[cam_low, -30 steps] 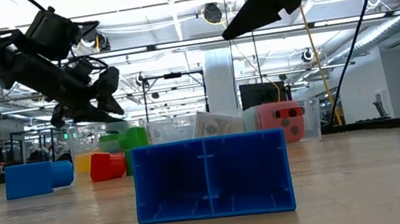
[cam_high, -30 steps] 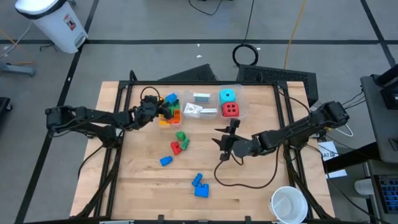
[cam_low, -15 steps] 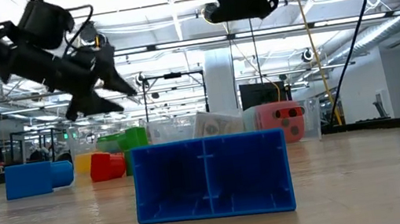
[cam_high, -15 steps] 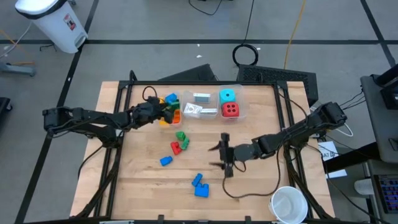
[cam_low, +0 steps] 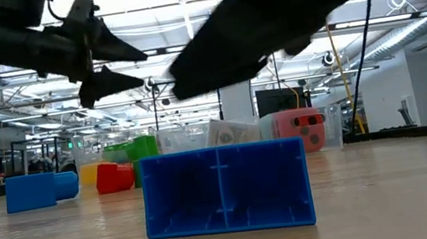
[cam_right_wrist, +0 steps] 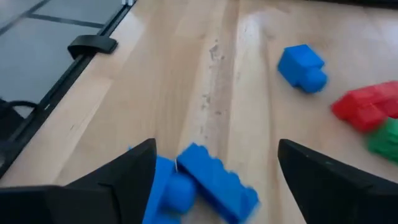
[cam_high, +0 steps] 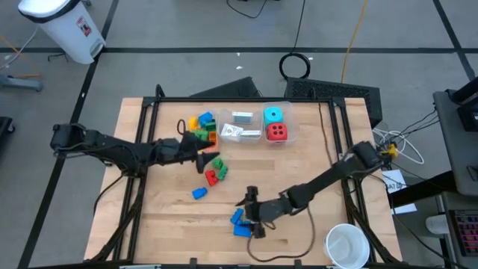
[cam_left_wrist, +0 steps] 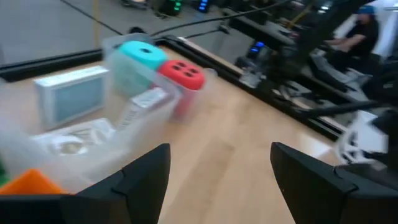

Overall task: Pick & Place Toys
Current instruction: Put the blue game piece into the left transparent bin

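Two blue bricks (cam_high: 239,222) lie lower centre, unpicked, the right gripper (cam_high: 250,213) spread wide just above them. Red and green bricks (cam_high: 215,170) wait mid-table beside the left gripper (cam_high: 207,158), also spread, empty. Dice (cam_high: 274,123) already sit binned at the upper centre.

dice (cam_high: 275,124) in bin (cam_high: 287,138) | bricks (cam_high: 240,223) under right gripper (cam_high: 250,212)

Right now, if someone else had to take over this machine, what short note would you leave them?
Left gripper: open, empty, above the green and red bricks mid-table.
Right gripper: open, empty, over the two blue bricks near the front.
Done: bins at the back hold the dice, cards and some bricks.
Left: those bricks plus a lone blue brick lie loose on the table.
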